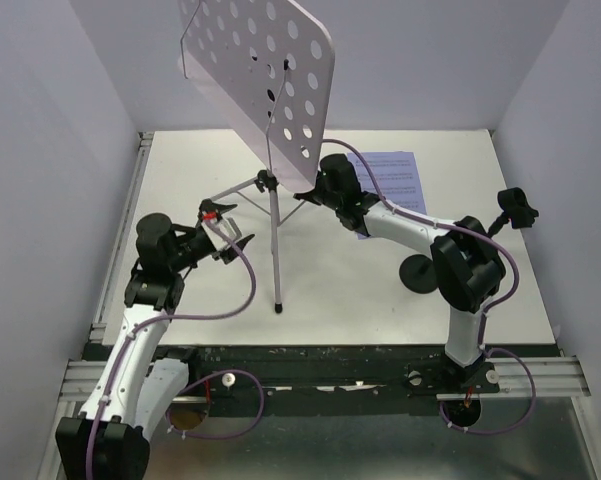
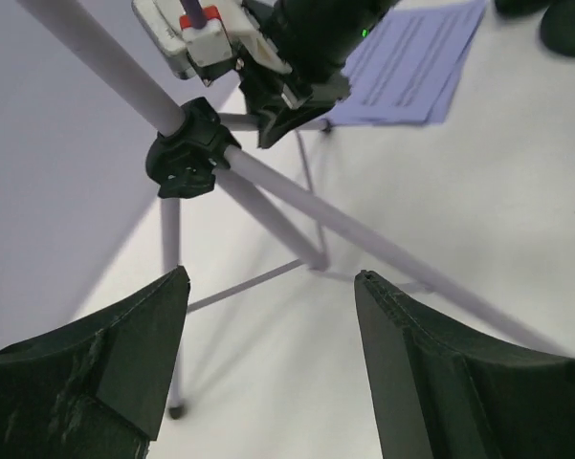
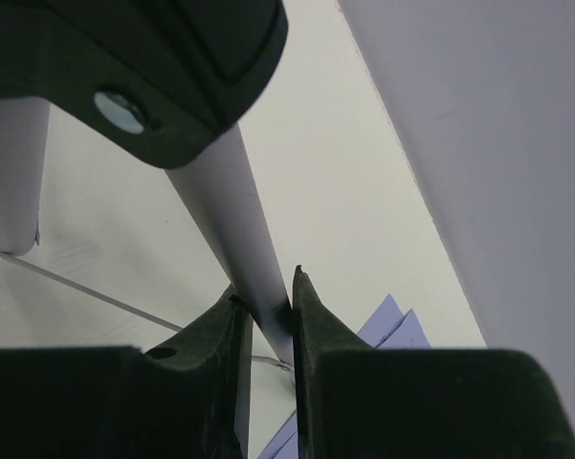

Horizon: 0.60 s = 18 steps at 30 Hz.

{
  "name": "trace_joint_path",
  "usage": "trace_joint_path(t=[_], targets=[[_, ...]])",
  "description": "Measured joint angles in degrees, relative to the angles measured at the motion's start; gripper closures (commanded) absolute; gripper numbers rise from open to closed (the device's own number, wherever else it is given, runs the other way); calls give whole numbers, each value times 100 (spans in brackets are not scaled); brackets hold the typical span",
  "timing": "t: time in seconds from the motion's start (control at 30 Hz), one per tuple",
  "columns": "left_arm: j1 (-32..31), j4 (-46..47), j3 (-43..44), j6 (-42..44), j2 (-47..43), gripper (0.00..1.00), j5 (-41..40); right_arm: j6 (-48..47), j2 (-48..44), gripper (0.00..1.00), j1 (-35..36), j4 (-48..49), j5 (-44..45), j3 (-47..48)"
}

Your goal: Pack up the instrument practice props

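Lilac: one perforated plate (image 1: pixel 250 90) atop one tripod pole (image 1: pixel 273 245). Only right wrist view shows right pincer (image 3: pixel 265 292) clamped on a tripod leg (image 3: pixel 234 220); left pincer (image 2: pixel 268 282) gapes apart.

We log tripod pole (image 1: pixel 274 250): smooth tube, metal by its look, satin-matt | perforated plate (image 1: pixel 265 80): smooth, faint sheen | pole collar (image 2: pixel 187 158): black plastic, moulded, semi-gloss | sheet-music pages (image 1: pixel 395 180): matt paper | clip holder base (image 1: pixel 417 272): black, matt | fingers (image 2: pixel 86 373) of the left gripper (image 2: pixel 270 277): black, matt, we see scuffed rough faces | table (image 1: pixel 360 300): white, matt, smooth.
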Motion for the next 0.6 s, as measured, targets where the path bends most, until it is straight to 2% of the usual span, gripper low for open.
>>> trace_joint_path(t=[0.1,0.27,0.37,0.6], targets=[[-208,264,-446,1519,-197,21,-380,-120,-9,100,0,153,0,-87],[-472,553,-632,3204,-11,23,-957,-48,72,100,-4,-61,37,122],[-566,909,-621,3735,118,24,-1062,-9,142,100,-20,-151,48,258],[-608,1952,-621,4197,763,43,-986,2,142,100,-15,-389,20,356]])
